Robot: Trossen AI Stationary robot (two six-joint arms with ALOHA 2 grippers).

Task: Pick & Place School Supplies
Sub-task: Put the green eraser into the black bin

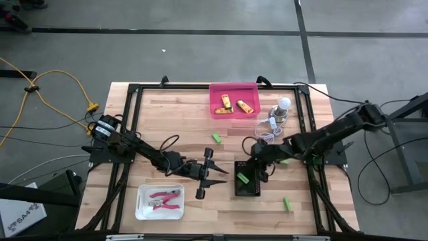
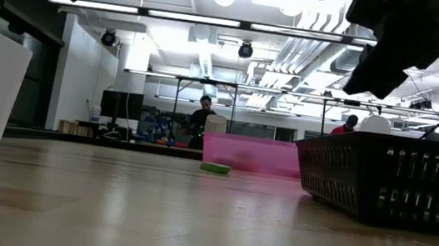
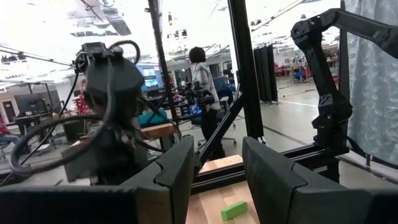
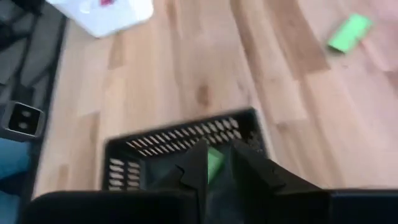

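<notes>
Wooden table (image 1: 200,120), no legible labels on pink tray (image 1: 217,110) or black basket (image 1: 246,186).

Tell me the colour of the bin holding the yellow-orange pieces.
Pink. The bin at the table's far edge shows best in the high view, with the yellow-orange pieces inside.

The high view is evenly lit from above, and the wooden table (image 1: 187,120) shows only soft, short shadows beneath the arms. In the low view, ceiling strip lights (image 2: 207,19) glare at twelve o'clock, leaving the arms overhead as black silhouettes; the near tabletop is out of focus. The left wrist view is blown out toward eleven o'clock, and its own fingers (image 3: 174,174) are soft. The right wrist view is motion-blurred throughout, smearing the black basket (image 4: 180,146).
</notes>
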